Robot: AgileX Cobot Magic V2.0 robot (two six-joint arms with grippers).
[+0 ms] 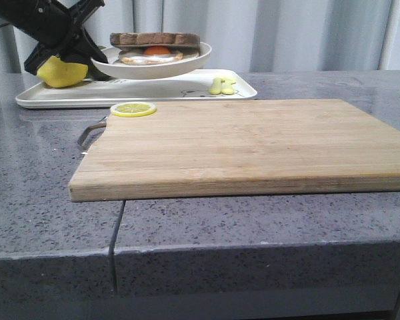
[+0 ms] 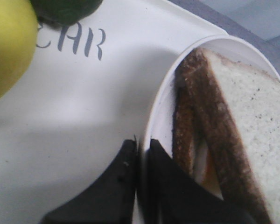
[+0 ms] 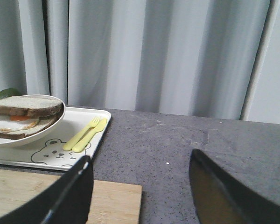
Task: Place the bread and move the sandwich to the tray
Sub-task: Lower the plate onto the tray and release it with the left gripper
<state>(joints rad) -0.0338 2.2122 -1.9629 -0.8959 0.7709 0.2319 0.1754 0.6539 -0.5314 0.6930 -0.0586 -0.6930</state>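
One plate [image 1: 153, 67] with the sandwich [image 1: 155, 47] hangs in my left gripper [image 1: 87, 50] just above the tray [image 1: 120, 93], in front view. My left wrist view shows the fingers [image 2: 126, 172] clamped on the plate's rim. My right gripper [image 3: 137, 186], seen from its wrist, is spread, empty, well apart.

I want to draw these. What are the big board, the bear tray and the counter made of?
Cutting board: pale wood, matte, with glued strips and grain showing. Tray: looks like smooth white plastic, though it could be melamine. Counter: grey speckled stone or a stone lookalike, slightly glossy.
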